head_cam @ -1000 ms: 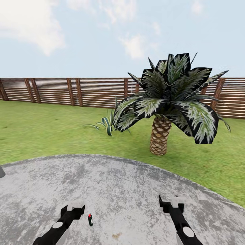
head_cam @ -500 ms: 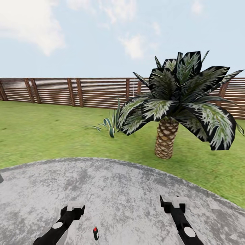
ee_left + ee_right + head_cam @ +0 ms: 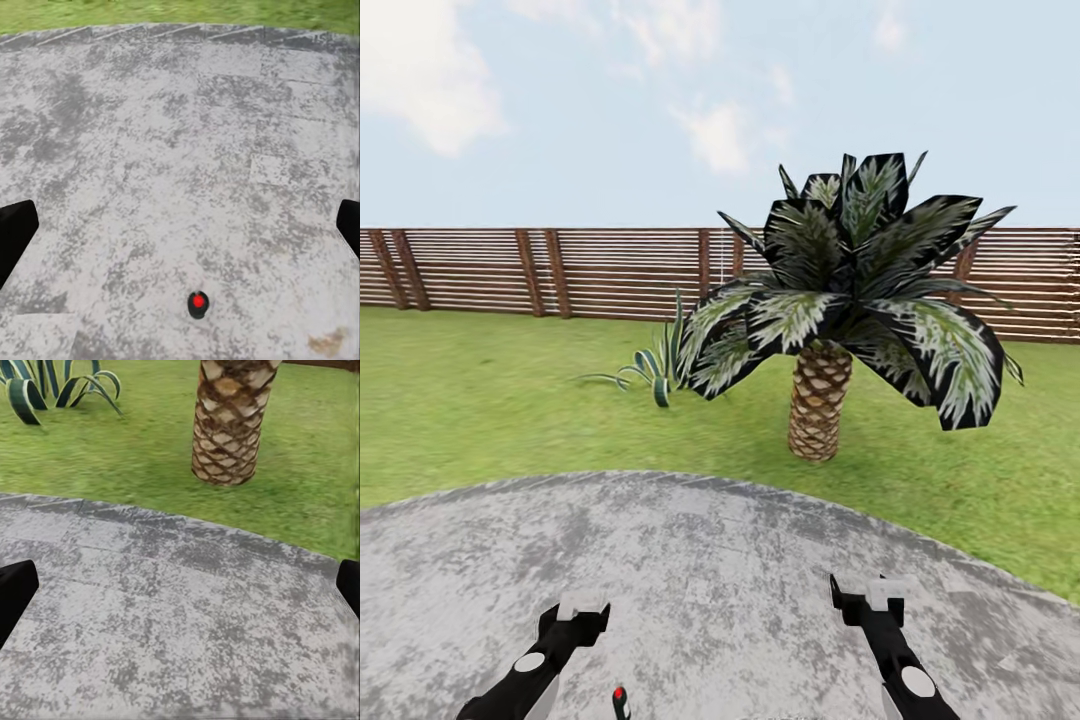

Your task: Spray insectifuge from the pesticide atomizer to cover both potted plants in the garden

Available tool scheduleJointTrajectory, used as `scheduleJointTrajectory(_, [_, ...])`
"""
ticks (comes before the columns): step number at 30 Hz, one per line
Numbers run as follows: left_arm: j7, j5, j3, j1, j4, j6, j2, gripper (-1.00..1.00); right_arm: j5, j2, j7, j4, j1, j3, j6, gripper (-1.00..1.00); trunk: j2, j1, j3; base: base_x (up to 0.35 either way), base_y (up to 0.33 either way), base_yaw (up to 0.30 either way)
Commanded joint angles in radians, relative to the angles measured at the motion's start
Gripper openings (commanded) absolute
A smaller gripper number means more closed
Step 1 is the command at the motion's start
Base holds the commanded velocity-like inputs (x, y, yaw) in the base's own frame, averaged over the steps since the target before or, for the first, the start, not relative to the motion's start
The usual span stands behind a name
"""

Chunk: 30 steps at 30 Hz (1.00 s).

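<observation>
Fence (image 3: 560, 272): a brown slatted wooden run stood across the far side of the lawn, from 9 o'clock to 3 o'clock in the head view, under a pale sky with thin cloud.
Lawn (image 3: 480, 410): green grass lay between the fence and the paved round.
Patio (image 3: 710, 560): grey, mottled paving took up the near ground, its curved edge meeting the grass.
Left claw (image 3: 582, 612): it hung low at 7 o'clock in the head view, above the paving; in its own wrist view the two dark fingertips (image 3: 15, 232) sat at opposite edges, wide apart, with nothing between them.
Pesticide atomizer (image 3: 620, 702): it stood on the patio at 6 o'clock in the head view, just right of the left arm, cut by the lower edge, its red tip up; in the left wrist view it showed from above as a small dark round with a red centre (image 3: 197, 303), apart from both fingertips.
Agave (image 3: 655, 368): striped long leaves rose from the grass at 11 o'clock, just left of the palm.
Palm (image 3: 818, 400): a scaly trunk stood on the lawn at 1 o'clock, dark pale-streaked fronds spread above it.
Right claw (image 3: 868, 596): it hung at 5 o'clock over the paving, spread wide and empty; its wrist view showed the palm trunk (image 3: 229, 424) beyond the patio edge.
</observation>
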<state>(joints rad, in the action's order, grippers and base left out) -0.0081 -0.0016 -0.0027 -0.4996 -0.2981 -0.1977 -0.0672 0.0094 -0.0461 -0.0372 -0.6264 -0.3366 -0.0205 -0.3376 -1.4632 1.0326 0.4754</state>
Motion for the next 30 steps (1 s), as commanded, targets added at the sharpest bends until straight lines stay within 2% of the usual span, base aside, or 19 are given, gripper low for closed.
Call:
scheduleJointTrajectory(1, [-0.001, 0.0, 0.0, 0.0, 0.0, -0.003, 0.0, 1.0, 0.001, 0.0, -0.003, 0.001, -0.001, 0.001, -0.003, 1.0, -0.008, 0.004, 0.005, 0.001, 0.0, -0.292])
scheduleJointTrajectory(8, [0.0, 0.006, 0.0, 0.0, 0.0, -0.003, 0.0, 1.0, 0.0, 0.003, -0.003, 0.001, -0.001, 0.002, -0.003, 1.0, -0.057, 0.031, 0.029, 0.0, 0.0, -0.155])
scheduleJointTrajectory(30, [0.0, 0.008, 0.001, 0.0, 0.005, -0.003, 0.0, 1.0, -0.003, 0.006, -0.007, 0.001, -0.001, -0.001, -0.003, 1.0, -0.211, 0.115, 0.128, 0.0, 0.0, -0.003])
